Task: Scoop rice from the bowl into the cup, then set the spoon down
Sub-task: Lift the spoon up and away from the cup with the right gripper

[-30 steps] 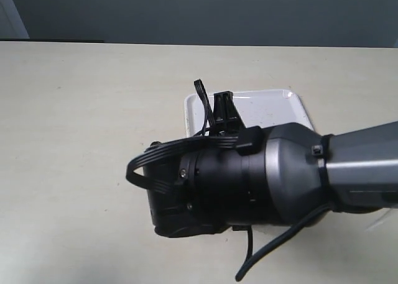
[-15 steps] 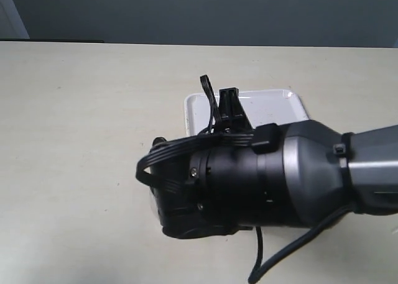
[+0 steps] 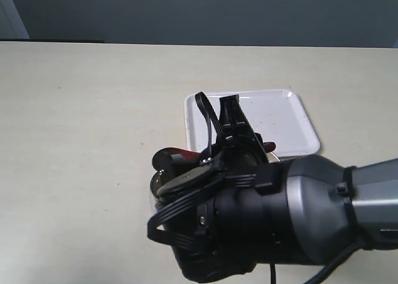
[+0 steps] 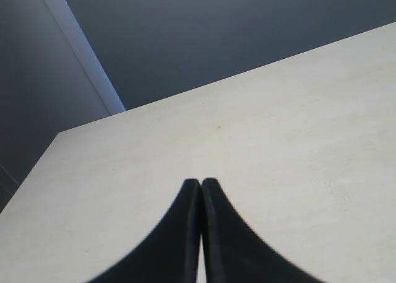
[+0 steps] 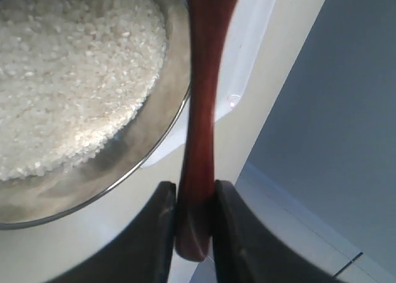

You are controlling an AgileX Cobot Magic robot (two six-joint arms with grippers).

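Observation:
My right gripper [image 5: 195, 216] is shut on the slim handle of the dark reddish-brown spoon [image 5: 203, 91]. The handle's end sticks out past the fingers, and the spoon's round end is out of the right wrist view. Beside the handle sits the steel bowl [image 5: 162, 148], filled with white rice [image 5: 68, 78]. In the exterior view the right arm [image 3: 267, 228] covers most of this; part of the spoon [image 3: 177, 155] and a sliver of shiny steel [image 3: 177, 179] show at its left. The cup is hidden. My left gripper [image 4: 201, 182] is shut and empty over bare table.
A white rectangular tray [image 3: 277, 119] lies behind the right arm, and its edge [image 5: 247, 47] also shows beyond the bowl. The beige tabletop [image 3: 81, 122] stretches to the left. A dark wall stands at the back.
In the exterior view the right arm has shifted down and to the right, toward the camera. The spoon's red wood and a bit of steel have come into sight beside it.

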